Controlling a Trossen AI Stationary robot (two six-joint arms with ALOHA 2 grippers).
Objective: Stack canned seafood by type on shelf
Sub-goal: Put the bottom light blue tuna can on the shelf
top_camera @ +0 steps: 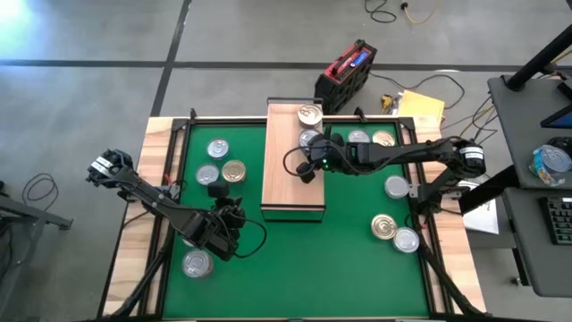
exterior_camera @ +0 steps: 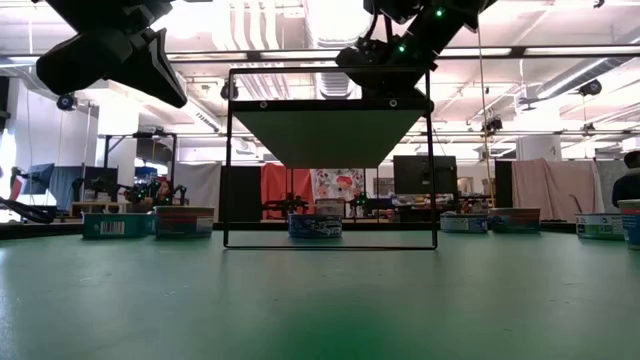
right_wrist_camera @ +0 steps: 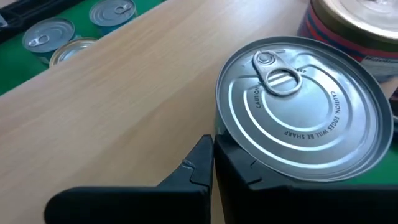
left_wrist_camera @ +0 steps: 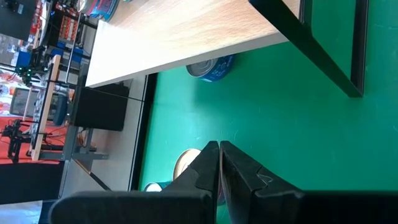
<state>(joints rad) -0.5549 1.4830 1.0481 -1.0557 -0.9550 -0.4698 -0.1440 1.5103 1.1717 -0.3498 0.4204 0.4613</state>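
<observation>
green mat (top_camera: 304, 259) lay under the shelf (top_camera: 284, 183); my right gripper (right_wrist_camera: 213, 163), fingers pinched empty, sat just beside a silver tin (right_wrist_camera: 303, 109), nearer than the left.

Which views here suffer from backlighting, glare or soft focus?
Low view: bright ceiling lights backlight the light-wood shelf with its dark frame and both arms into silhouettes. Right wrist view: soft sheen on the silver-lidded round tin, and the shut right gripper is blurred. Left wrist view: the shut left gripper is blurred. High view: bright glare on the floor at the top left corner.
</observation>
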